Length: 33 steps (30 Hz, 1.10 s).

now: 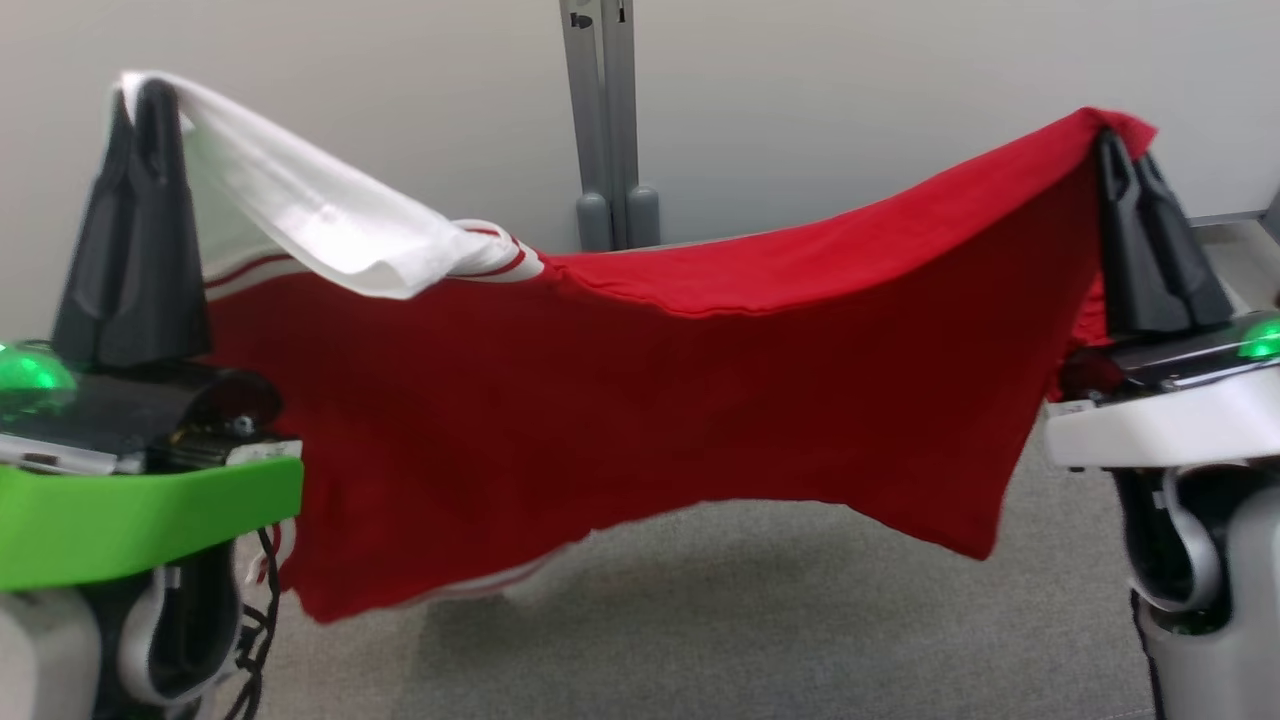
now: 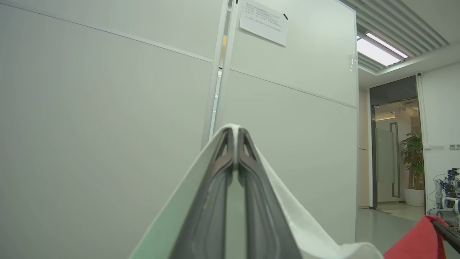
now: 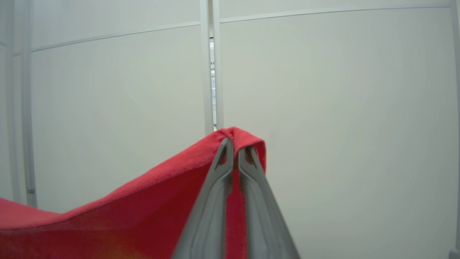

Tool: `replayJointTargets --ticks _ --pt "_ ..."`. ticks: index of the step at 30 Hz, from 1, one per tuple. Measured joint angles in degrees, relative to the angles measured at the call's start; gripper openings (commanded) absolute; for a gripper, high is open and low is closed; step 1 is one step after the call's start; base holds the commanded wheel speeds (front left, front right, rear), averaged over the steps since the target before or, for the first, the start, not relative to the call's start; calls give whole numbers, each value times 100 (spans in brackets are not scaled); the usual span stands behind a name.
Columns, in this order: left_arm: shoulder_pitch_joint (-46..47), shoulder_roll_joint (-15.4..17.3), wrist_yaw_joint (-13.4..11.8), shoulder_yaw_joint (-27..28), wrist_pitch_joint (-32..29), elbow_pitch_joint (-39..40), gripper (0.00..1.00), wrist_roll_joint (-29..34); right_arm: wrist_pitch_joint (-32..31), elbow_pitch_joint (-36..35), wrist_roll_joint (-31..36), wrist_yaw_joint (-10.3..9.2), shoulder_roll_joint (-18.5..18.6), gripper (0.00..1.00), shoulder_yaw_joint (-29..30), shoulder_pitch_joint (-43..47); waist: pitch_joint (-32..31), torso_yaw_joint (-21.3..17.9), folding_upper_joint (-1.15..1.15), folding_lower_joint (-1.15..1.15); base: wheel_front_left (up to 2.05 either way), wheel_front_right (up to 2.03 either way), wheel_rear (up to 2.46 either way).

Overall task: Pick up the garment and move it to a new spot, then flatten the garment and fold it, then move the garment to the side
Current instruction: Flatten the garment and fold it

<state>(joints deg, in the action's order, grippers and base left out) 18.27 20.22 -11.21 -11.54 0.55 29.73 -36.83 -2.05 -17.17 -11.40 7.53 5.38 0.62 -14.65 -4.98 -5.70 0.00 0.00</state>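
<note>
The red shirt [image 1: 640,400] is hanging stretched out in the air over the grey carpet [image 1: 750,620], long axis running left-right. The left gripper [image 1: 150,95] is pinched tight on its white sleeve [image 1: 300,220], and the right gripper [image 1: 1110,145] is clamped on the red corner.

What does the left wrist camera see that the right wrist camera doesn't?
Left wrist view: the left end effector shut on the garment's white section, a paper notice, a ceiling light, a potted plant. Right wrist view: the garment's red upper edge sagging away. Both: the right end effector pinching a red corner, and the pale partition wall.
</note>
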Motion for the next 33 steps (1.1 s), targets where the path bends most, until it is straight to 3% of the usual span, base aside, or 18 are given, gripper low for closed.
replayJointTargets --ticks 6,13,18,24,29,33 --pt "533 459 -122 27 -816 934 0 190 -727 -1504 155 -3 178 0 216 241 34 -213 0 0 0 0 0" --pt "931 584 -131 -141 -1324 689 0 112 -1040 -1464 105 -4 250 0 300 283 372 -277 0 0 0 0 0" --pt "1572 635 207 -358 -1486 -190 0 92 -892 -438 54 -3 424 0 -4 -513 862 -274 0 0 0 0 0" --pt "3473 570 725 -549 -1276 -2118 0 421 -503 1628 389 -1 719 0 -378 -2695 1537 -224 0 0 0 0 0" --pt "5073 -7 985 -712 -334 -4062 0 787 192 3684 984 -1 502 0 -272 -4409 1935 -84 0 1 0 0 0" --pt "5710 -388 1249 -909 386 -5182 0 958 682 4913 1517 -1 203 0 -105 -5197 2042 139 0 0 0 0 0"
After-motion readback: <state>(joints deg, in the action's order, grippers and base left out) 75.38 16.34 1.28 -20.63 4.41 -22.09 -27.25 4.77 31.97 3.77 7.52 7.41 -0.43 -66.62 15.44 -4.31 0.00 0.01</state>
